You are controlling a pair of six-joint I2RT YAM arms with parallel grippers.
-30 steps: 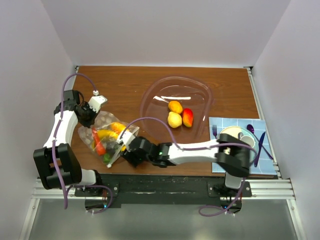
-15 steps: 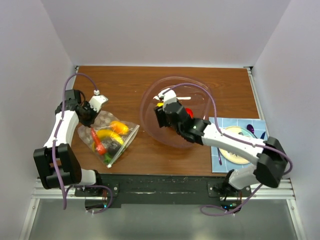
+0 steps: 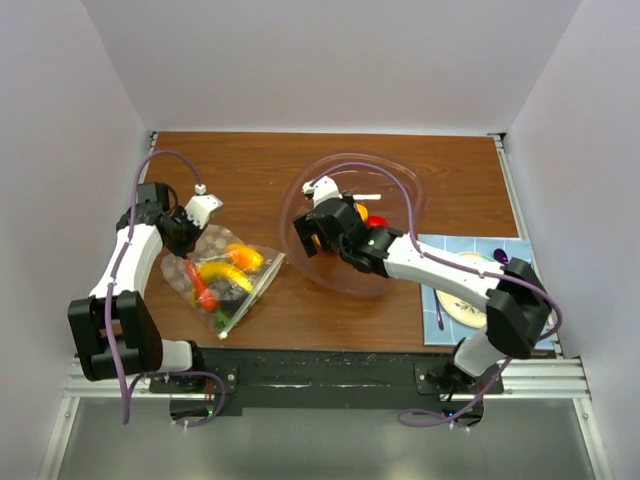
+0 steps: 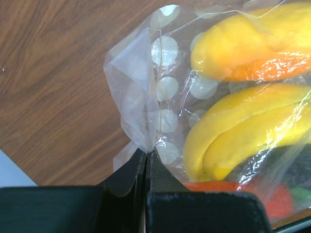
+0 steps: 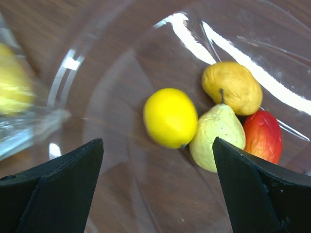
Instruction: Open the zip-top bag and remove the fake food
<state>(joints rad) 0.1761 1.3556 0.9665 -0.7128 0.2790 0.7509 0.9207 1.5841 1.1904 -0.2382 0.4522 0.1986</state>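
1. Table (image 4: 58,73): wood-grain top, brown, smooth, low sheen.
2. Bag (image 4: 141,87): thin clear plastic film, creased and crinkled, glossy; printed white dots look matt.
3. Bowl (image 5: 116,160): clear hard plastic, very glossy, bright glare streaks.
4. Lemon (image 5: 170,117): smooth plastic, slight shine.
5. Pear (image 5: 217,136): plastic, matt, finely speckled skin.
6. Left fingers (image 4: 194,208): black plastic, matt, smooth.

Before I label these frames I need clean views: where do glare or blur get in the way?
Right wrist: white glare streaks across the bowl, the left edge is blurred, the fruit is sharp. Left wrist: sheen on the zip-top bag. Top external: even light, one small highlight in the bowl.
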